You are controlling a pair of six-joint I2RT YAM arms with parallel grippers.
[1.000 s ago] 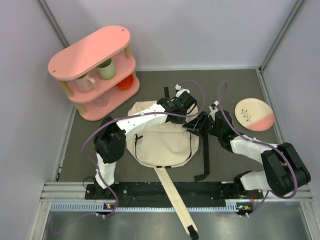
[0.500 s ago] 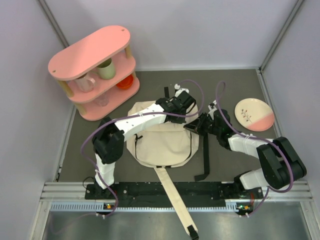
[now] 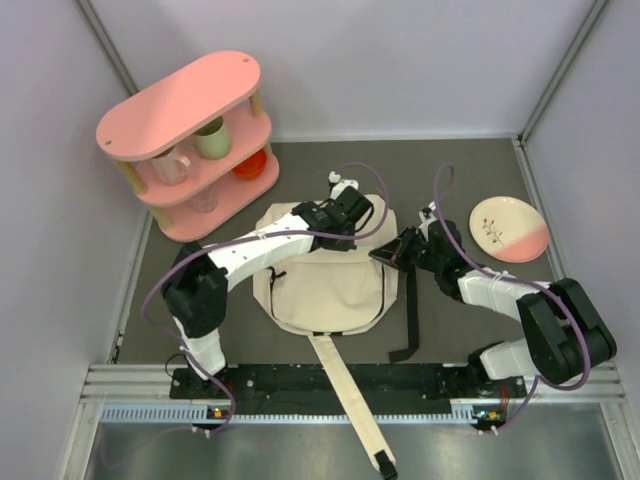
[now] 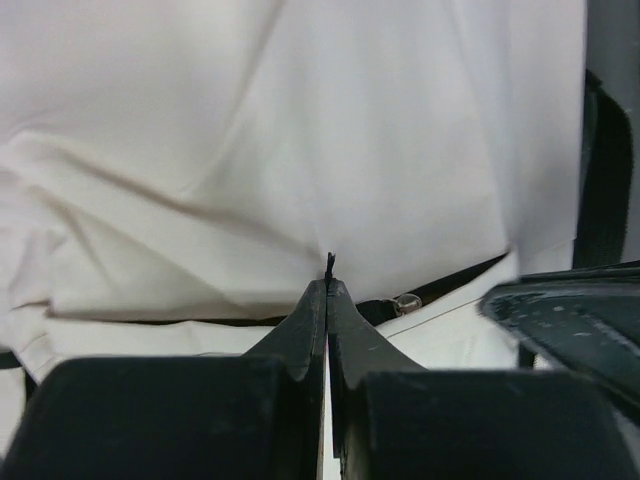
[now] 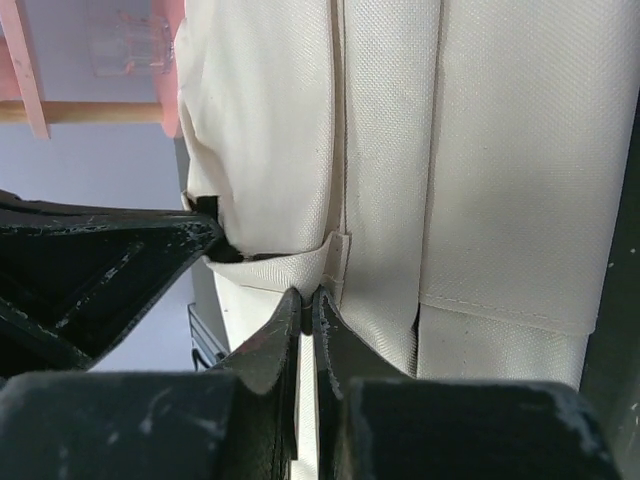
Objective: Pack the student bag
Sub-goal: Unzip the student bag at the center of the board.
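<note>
- Found the student bag (image 3: 320, 285) lying flat in the middle of the dark table (image 3: 480, 175), between the two arms, with its long cream strap (image 3: 350, 415) running out past the near edge.
- Saw the left gripper (image 4: 328, 288) over the far part of the bag, fingers pressed fully together on a thin black bit of the bag sticking out at the tips.
- Saw the right gripper (image 5: 306, 298) at the right side of the bag, closed to a hairline, tips against a cream loop (image 5: 280, 268); could not tell about any cloth pinched between.
- Noted a black strap (image 3: 411, 310) just right of the bag.
- Noted a pink shelf (image 3: 185, 100) with cups at far left and a plate (image 3: 508, 228) at far right, both apart from the bag.
</note>
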